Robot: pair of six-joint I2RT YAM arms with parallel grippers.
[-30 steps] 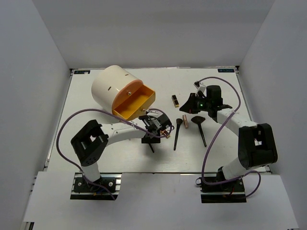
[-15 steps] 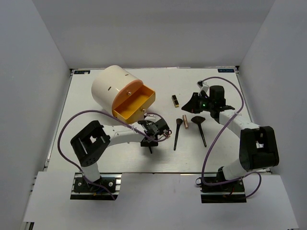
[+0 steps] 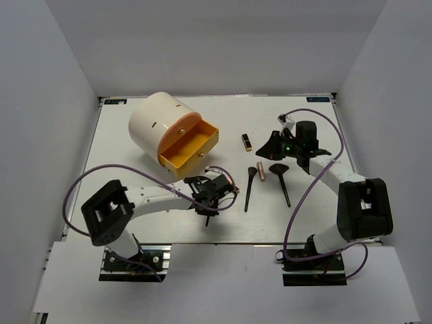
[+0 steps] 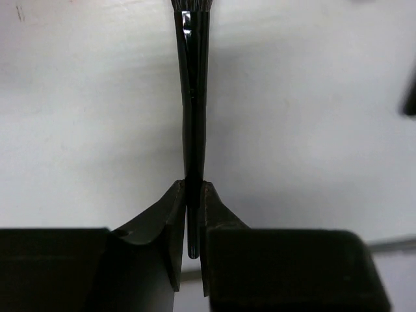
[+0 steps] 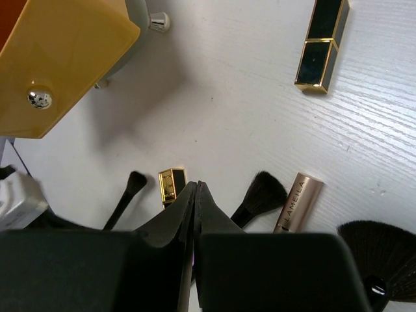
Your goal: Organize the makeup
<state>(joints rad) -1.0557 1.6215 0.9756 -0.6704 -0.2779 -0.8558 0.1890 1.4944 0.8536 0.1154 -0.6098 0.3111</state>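
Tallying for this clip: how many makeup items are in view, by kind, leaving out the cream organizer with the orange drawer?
Brushes: 3 (held brush, slim brush, fan brush)
Lipsticks: 2 (back lipstick, front lipstick)
Rose-gold tube: 1
Total: 6

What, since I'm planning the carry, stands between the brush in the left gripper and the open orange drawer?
Nothing visible does. The left gripper is shut on the brush near its handle end. In the top view, no object lies on the table between it and the drawer.
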